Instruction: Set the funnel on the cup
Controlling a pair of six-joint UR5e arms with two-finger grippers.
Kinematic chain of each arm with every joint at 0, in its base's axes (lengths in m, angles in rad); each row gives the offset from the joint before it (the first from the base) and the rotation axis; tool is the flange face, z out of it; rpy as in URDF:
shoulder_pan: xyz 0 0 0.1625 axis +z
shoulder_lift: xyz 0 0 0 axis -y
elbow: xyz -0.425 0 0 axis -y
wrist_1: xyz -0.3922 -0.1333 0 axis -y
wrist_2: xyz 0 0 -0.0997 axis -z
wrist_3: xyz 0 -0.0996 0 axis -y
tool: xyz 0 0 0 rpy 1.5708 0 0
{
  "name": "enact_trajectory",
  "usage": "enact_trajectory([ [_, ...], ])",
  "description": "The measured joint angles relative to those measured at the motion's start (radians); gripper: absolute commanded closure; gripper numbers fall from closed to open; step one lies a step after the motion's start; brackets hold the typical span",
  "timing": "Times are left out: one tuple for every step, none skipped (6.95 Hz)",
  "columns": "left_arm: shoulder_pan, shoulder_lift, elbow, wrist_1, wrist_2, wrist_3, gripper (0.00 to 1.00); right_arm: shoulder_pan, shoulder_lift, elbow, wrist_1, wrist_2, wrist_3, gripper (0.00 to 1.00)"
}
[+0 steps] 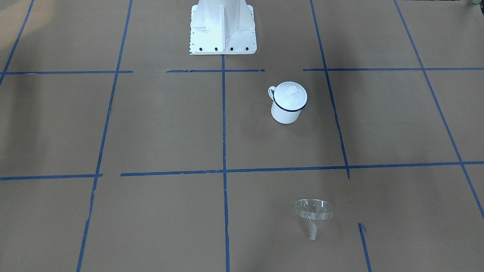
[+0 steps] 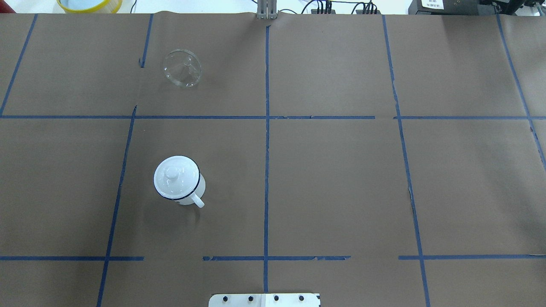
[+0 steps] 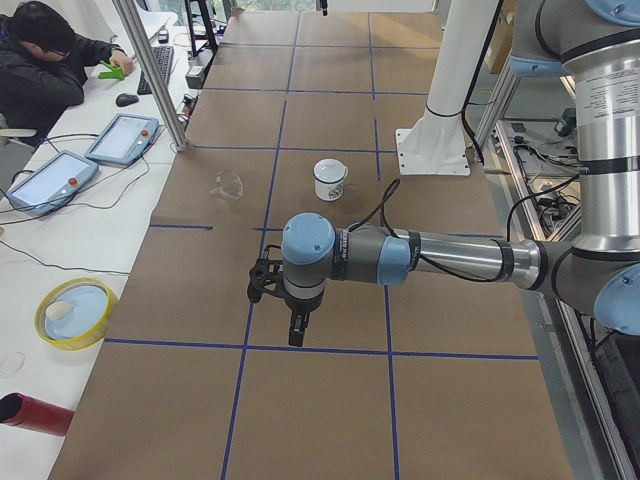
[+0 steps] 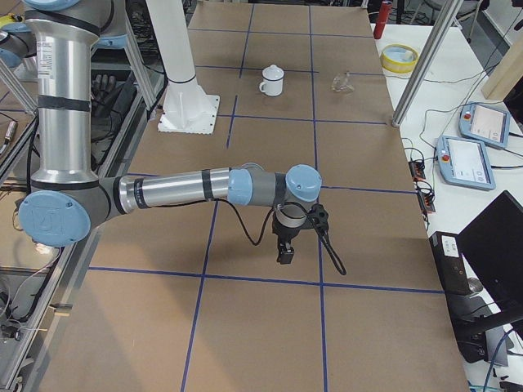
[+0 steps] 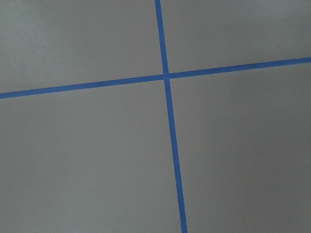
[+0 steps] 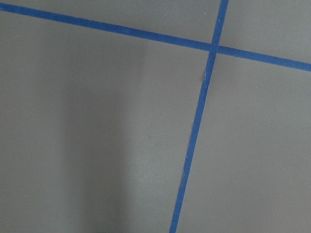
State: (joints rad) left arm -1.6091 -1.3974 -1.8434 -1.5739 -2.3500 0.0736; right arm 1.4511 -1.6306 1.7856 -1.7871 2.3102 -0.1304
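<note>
The cup (image 1: 283, 113) is a white mug with a dark blue rim, and a white knobbed lid (image 1: 290, 94) sits on it. It stands on the robot's left half (image 2: 181, 187). The clear funnel (image 1: 314, 210) lies tilted on its side farther out, near the far edge (image 2: 182, 68), well apart from the cup. My left gripper (image 3: 297, 335) shows only in the exterior left view and hangs over bare table, far from both. My right gripper (image 4: 285, 255) shows only in the exterior right view. I cannot tell whether either is open or shut. Both wrist views show only paper and blue tape.
The white robot pedestal (image 1: 223, 26) stands at the table's near middle. A yellow bowl (image 3: 75, 312), a red cylinder (image 3: 35, 415) and teach pendants (image 3: 122, 138) lie on the side desk. A seated operator (image 3: 40, 60) is beyond it. A metal post (image 3: 150, 75) rises at the table's far edge.
</note>
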Motion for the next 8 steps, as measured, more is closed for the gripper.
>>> enact_trajectory([
  [0.0,-0.001,0.0,0.0,0.002,0.0,0.0,0.0,0.0,0.0,0.0,0.0,0.0,0.0],
  [0.0,-0.001,-0.001,0.0,0.006,0.0,0.0,0.0,0.0,0.0,0.0,0.0,0.0,0.0],
  [0.0,-0.002,-0.001,0.0,0.008,0.0,0.0,0.0,0.0,0.001,0.0,0.0,0.0,0.0],
  [0.002,-0.007,-0.001,0.0,0.009,0.0,0.0,0.0,0.0,0.001,0.0,0.0,0.0,0.0],
  [0.003,-0.018,-0.008,0.0,0.009,-0.004,0.0,0.0,0.0,0.001,0.0,0.0,0.0,0.0],
  [0.003,-0.041,-0.027,-0.001,0.007,-0.009,0.0,0.0,0.0,0.001,0.0,0.0,0.0,0.0],
  [0.0,-0.081,-0.045,-0.002,0.006,-0.013,0.0,0.0,0.0,0.001,0.0,0.0,0.0,0.0],
  [-0.009,-0.121,-0.057,-0.007,0.005,-0.013,0.0,0.0,0.0,0.001,0.0,0.0,0.0,0.0],
])
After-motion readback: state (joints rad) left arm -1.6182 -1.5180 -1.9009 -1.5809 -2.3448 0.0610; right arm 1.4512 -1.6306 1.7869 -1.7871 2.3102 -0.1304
